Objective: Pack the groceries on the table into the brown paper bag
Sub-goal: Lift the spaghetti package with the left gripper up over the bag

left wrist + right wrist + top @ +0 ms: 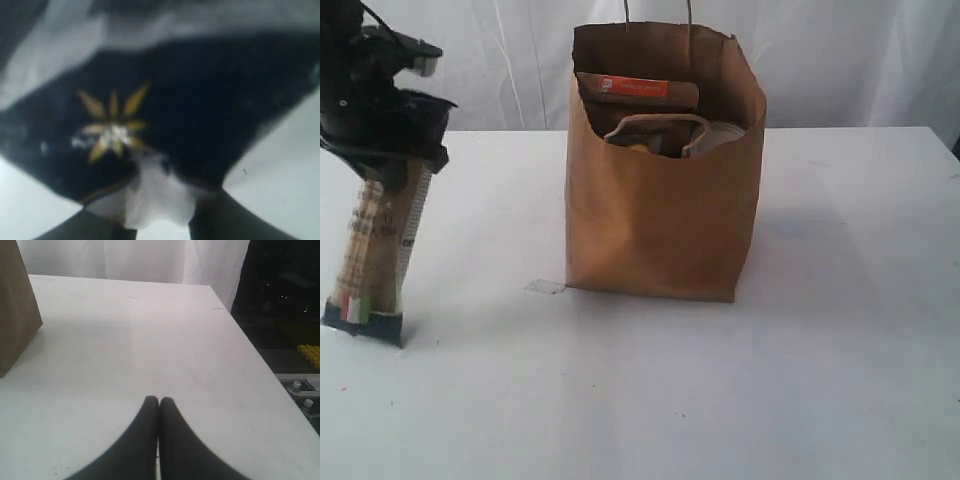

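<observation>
My left gripper [392,165] is shut on the upper part of the spaghetti packet [378,250], which stands upright at the far left of the table [820,350]. Its lower dark end is at or just above the tabletop. In the left wrist view the packet's dark end [115,125] with a gold star fills the picture beyond that gripper [157,222]. The brown paper bag [660,220] stands upright mid-table. Inside it show the brown pouch with orange label [635,90] and a grey tin [722,135]. My right gripper [159,401] is shut and empty above bare table, with the bag [15,305] off to one side.
A small strip of clear tape [545,287] lies at the bag's front left corner. In the right wrist view the table's side edge [250,340] drops to a dark floor with yellow pieces [310,352]. A white curtain [840,60] hangs behind the table.
</observation>
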Tool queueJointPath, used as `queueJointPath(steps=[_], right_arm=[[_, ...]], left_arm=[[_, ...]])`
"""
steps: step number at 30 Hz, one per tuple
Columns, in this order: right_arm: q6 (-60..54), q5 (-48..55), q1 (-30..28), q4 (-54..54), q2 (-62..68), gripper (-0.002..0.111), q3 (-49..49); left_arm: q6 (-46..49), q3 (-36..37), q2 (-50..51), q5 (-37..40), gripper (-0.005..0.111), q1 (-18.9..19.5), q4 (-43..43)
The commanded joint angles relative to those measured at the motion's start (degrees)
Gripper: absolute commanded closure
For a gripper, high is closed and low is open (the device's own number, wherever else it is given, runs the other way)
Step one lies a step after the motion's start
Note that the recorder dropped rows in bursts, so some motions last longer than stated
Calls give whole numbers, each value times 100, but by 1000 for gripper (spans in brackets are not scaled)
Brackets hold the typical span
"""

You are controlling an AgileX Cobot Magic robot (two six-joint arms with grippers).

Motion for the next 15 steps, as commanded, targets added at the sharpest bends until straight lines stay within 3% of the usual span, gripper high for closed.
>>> queueJointPath(steps=[1, 9, 15], right_arm=[[-43, -58, -21, 1, -36, 108, 7], [-43, -58, -21, 1, -36, 108, 7], [-43, -58, -21, 1, -36, 108, 7]], left_arm=[[59, -33, -609, 199, 107, 13, 451], [171, -220, -1578, -360, 107, 13, 540], [171, -1062, -1785, -878, 107, 13, -942]])
